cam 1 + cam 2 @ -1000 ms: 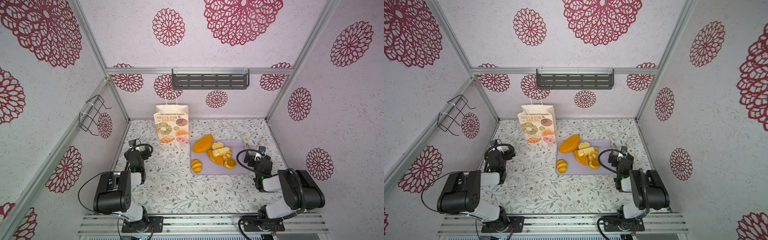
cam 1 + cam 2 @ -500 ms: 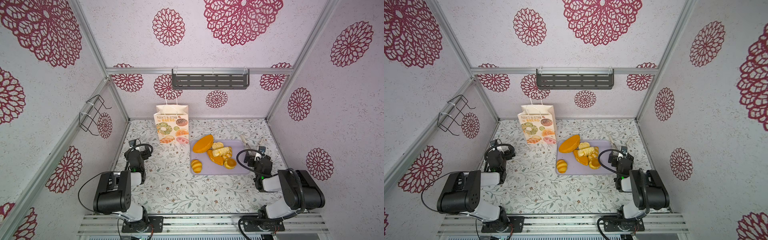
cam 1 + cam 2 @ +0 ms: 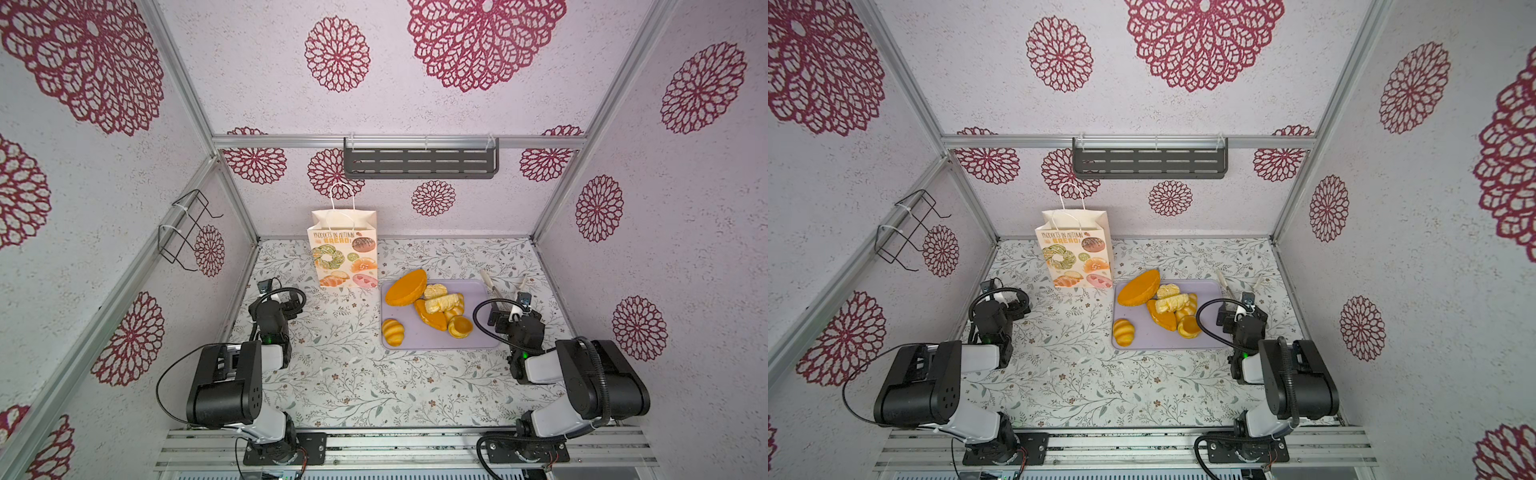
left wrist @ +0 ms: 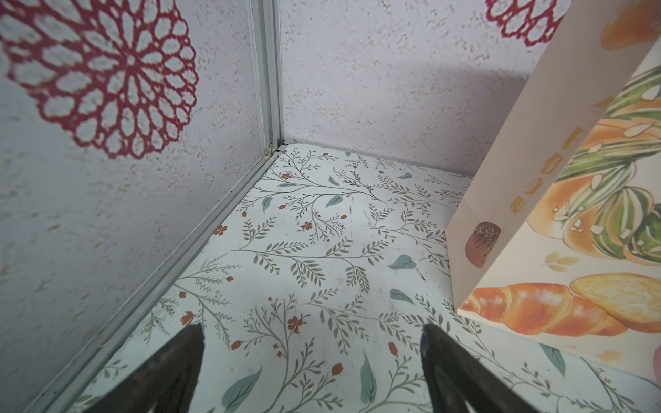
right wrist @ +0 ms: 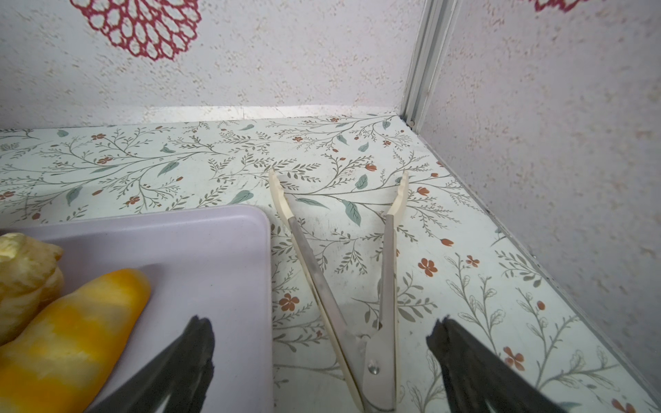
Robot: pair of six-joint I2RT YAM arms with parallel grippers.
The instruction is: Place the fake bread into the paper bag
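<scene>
Fake bread (image 3: 428,307) heaped on lilac tray (image 3: 415,340); paper bag (image 3: 345,253) upright at tray's 10 o'clock, printed "PRODUCTS IN AUTUMN" over orange "BREAD". Left gripper (image 4: 311,336) and right gripper (image 5: 320,323) both spread wide, holding nothing. Likely risks: glossy loaves squirting from a pinch, light bag toppling if its rim is nudged, tongs (image 5: 357,321) at tray's 3 o'clock fouling the right reach.

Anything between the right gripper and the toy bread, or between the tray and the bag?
Nothing visible. The open right gripper sits at the edge of the lilac tray beside the glossy orange-yellow fake bread; the cream-tipped metal tongs lie off the tray. Only bare floral table separates tray from cream paper bag.
</scene>
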